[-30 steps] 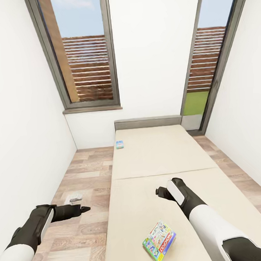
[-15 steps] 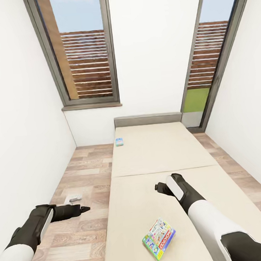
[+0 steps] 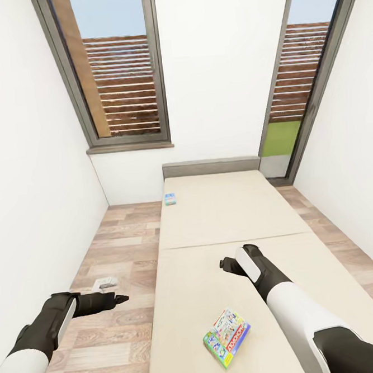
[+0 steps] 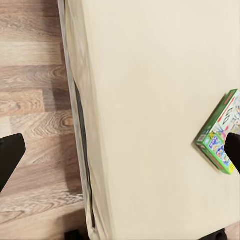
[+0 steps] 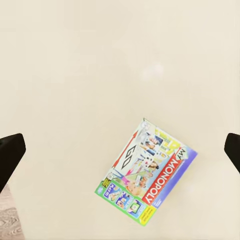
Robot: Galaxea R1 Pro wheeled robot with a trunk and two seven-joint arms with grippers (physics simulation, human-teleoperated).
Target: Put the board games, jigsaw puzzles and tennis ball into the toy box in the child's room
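Right gripper (image 3: 226,263), fingers spread wide and empty, hovers over the bed (image 3: 212,229) apparently to descend on the Monopoly box (image 3: 226,331) lying flat near it, while the small blue game (image 3: 169,199) rests far-left.

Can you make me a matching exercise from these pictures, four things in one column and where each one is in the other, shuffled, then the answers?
Things:
1. Monopoly box
2. small blue box
3. left gripper
4. right gripper

Places:
A. over the wood floor beside the bed
B. above the mattress, beyond the Monopoly box
C. lying flat on the near end of the bed
D. at the bed's far left edge, towards the headboard

Pairs: 1-C, 2-D, 3-A, 4-B
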